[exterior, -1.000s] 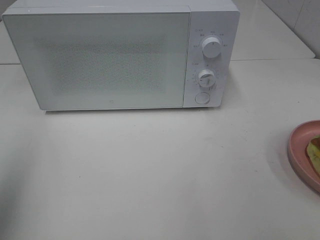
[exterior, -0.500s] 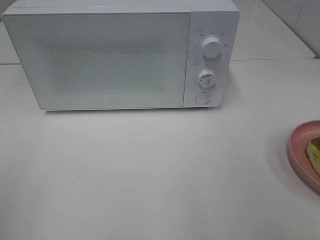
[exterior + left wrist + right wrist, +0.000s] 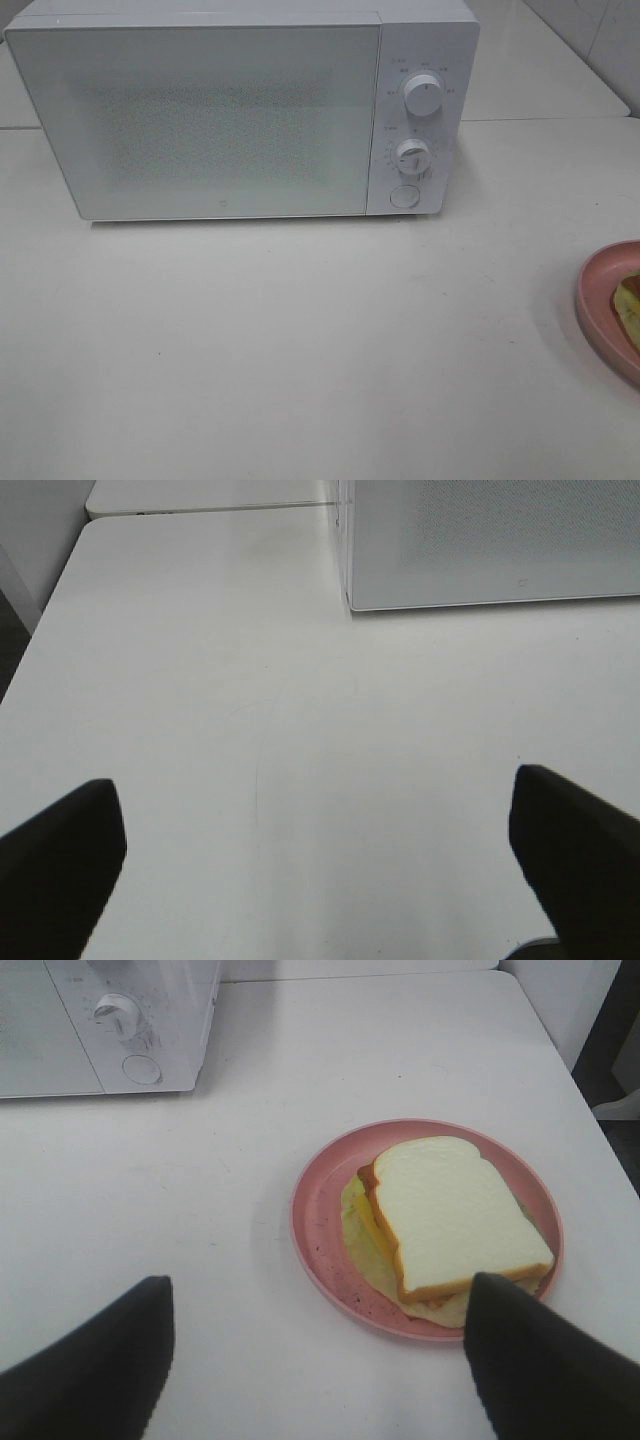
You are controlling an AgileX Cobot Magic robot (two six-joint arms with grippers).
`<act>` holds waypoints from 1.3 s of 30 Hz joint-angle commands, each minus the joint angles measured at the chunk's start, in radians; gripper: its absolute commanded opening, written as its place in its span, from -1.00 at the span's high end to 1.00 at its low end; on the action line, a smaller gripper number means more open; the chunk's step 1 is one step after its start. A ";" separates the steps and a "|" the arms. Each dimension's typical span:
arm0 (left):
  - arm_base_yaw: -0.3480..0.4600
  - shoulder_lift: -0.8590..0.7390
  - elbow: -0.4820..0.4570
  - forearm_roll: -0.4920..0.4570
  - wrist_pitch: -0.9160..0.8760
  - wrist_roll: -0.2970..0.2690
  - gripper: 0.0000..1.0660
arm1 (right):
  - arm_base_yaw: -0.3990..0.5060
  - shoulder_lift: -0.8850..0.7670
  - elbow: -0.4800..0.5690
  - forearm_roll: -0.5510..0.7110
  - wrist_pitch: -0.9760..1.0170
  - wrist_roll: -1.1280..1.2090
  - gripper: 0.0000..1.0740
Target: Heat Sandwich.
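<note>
**White tabletop, shut microwave, sandwich waiting on its plate**

White and bare across most of its width, the smooth table surface [image 3: 300, 340] carries a boxy white microwave oven [image 3: 240, 110] toward its far edge. The oven's wide frosted door [image 3: 200, 120] sits flush and closed, and on the panel to its right are two round white dials — an upper one [image 3: 424, 94] and a lower one [image 3: 412, 156] — with a round button [image 3: 404, 196] beneath them.

At the right edge of the high view a round pink plate [image 3: 600, 300] pokes partly into frame. The right wrist view shows it whole: the small sandwich of pale white bread with yellow-green filling [image 3: 450, 1215] lies flat on the plate, well apart from the oven and off to its front right.

The right gripper [image 3: 320, 1360] hangs above the table just short of the plate, its two dark fingers [image 3: 90, 1370] spread wide with nothing between them. The left gripper [image 3: 315, 870] hovers over bare table near the oven's front left corner — fingers [image 3: 60, 865] likewise wide apart and empty.
</note>
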 commanded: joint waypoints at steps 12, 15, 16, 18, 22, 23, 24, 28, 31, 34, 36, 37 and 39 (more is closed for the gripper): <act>0.005 -0.029 0.004 -0.004 -0.016 0.001 -0.89 | -0.008 -0.027 0.001 0.000 0.000 -0.010 -0.42; 0.005 -0.029 0.004 -0.004 -0.016 0.001 -0.89 | -0.008 -0.027 0.001 0.000 0.000 -0.010 -0.42; 0.005 -0.029 0.004 -0.004 -0.016 0.001 -0.89 | -0.008 -0.027 0.001 0.000 0.000 -0.010 -0.42; 0.005 -0.029 0.004 -0.004 -0.016 0.001 -0.89 | -0.008 -0.027 0.001 0.000 0.000 -0.010 -0.42; 0.005 -0.029 0.004 -0.004 -0.016 0.001 -0.89 | -0.008 -0.027 0.001 0.000 0.000 -0.010 -0.42; 0.005 -0.029 0.004 -0.004 -0.016 0.001 -0.89 | -0.008 -0.027 0.001 0.000 0.000 -0.010 -0.42; 0.005 -0.029 0.004 -0.004 -0.016 0.001 -0.89 | -0.008 -0.027 0.001 0.000 0.000 -0.010 -0.42; 0.005 -0.029 0.004 -0.004 -0.016 0.001 -0.89 | -0.008 -0.027 0.001 0.000 0.000 -0.010 -0.42; 0.005 -0.029 0.004 -0.004 -0.016 0.001 -0.89 | -0.008 -0.027 0.001 0.000 0.000 -0.010 -0.42; 0.005 -0.029 0.004 -0.004 -0.016 0.001 -0.89 | -0.008 -0.027 0.001 0.000 0.000 -0.010 -0.42; 0.005 -0.029 0.004 -0.004 -0.016 0.001 -0.89 | -0.008 -0.027 0.001 0.000 0.000 -0.010 -0.42; 0.005 -0.029 0.004 -0.004 -0.016 0.001 -0.89 | -0.008 -0.027 0.001 0.000 0.000 -0.010 -0.42; 0.005 -0.029 0.004 -0.004 -0.016 0.001 -0.89 | -0.008 -0.027 0.001 0.000 0.000 -0.010 -0.42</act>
